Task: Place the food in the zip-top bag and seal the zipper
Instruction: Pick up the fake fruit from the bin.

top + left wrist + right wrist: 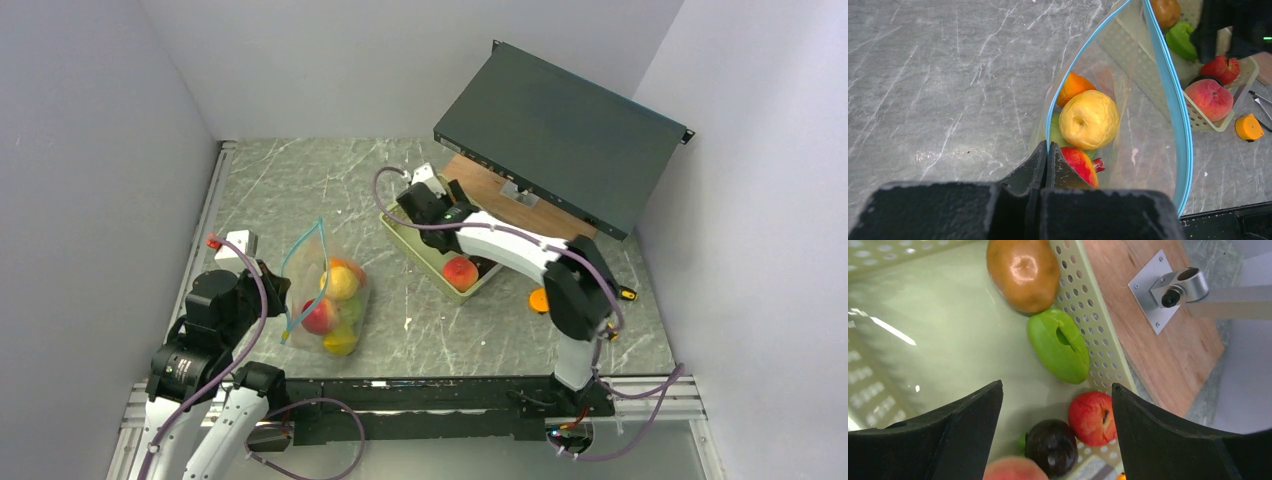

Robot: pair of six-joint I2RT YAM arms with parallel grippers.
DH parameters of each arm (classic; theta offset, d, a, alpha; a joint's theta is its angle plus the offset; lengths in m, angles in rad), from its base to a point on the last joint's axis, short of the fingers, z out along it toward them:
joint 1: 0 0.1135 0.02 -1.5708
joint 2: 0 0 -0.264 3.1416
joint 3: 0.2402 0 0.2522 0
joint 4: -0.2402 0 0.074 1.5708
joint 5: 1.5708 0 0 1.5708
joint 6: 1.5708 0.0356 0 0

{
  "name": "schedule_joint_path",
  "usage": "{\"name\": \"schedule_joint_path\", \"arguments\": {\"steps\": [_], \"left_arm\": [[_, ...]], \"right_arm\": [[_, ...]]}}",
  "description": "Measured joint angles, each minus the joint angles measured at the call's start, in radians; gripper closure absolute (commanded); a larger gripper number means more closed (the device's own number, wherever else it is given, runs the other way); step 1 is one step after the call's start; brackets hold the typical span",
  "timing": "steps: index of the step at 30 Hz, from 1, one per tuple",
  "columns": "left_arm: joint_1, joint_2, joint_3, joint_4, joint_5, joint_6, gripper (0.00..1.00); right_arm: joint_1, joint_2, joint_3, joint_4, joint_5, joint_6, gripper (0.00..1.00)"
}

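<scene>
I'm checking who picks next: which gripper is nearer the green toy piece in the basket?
Right. The right gripper hangs open over the basket, just short of the green piece. The left gripper is well away, shut on the zip-top bag's rim.

Looking down into pale green perforated plastic basket (1083,305). Black two-finger right gripper (1056,387) low in view, jaws wide apart over basket floor. Along perforated wall: glossy brown oval toy potato (1023,272), smooth green toy vegetable (1058,345) just beside it. Nearer: red round toy fruit (1091,417) touching dark purple round toy fruit (1052,446); peach-coloured toy fruit (1010,470) cut off by bottom edge. Outside basket: brown wooden board (1158,355) carrying square metal bracket (1153,295).
</scene>
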Motion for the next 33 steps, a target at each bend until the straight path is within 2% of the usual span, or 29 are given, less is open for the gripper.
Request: {"name": "schedule_joint_path", "arguments": {"steps": [5, 9, 23, 29, 33], "left_arm": [[0.000, 0.000, 0.000, 0.000, 0.000, 0.000, 1.00], [0.000, 0.000, 0.000, 0.000, 0.000, 0.000, 1.00], [0.000, 0.000, 0.000, 0.000, 0.000, 0.000, 1.00], [0.000, 0.000, 0.000, 0.000, 0.000, 0.000, 1.00], [0.000, 0.000, 0.000, 0.000, 0.000, 0.000, 1.00]], "right_arm": [[-0.013, 0.217, 0.141, -0.078, 0.059, -0.019, 0.18], [-0.029, 0.306, 0.224, -0.126, 0.065, -0.036, 0.18], [-0.109, 0.351, 0.240, -0.147, 0.035, -0.055, 0.19], [-0.120, 0.379, 0.244, -0.143, 0.009, -0.031, 0.31], [-0.119, 0.416, 0.245, -0.144, 0.016, -0.010, 0.33]]}}
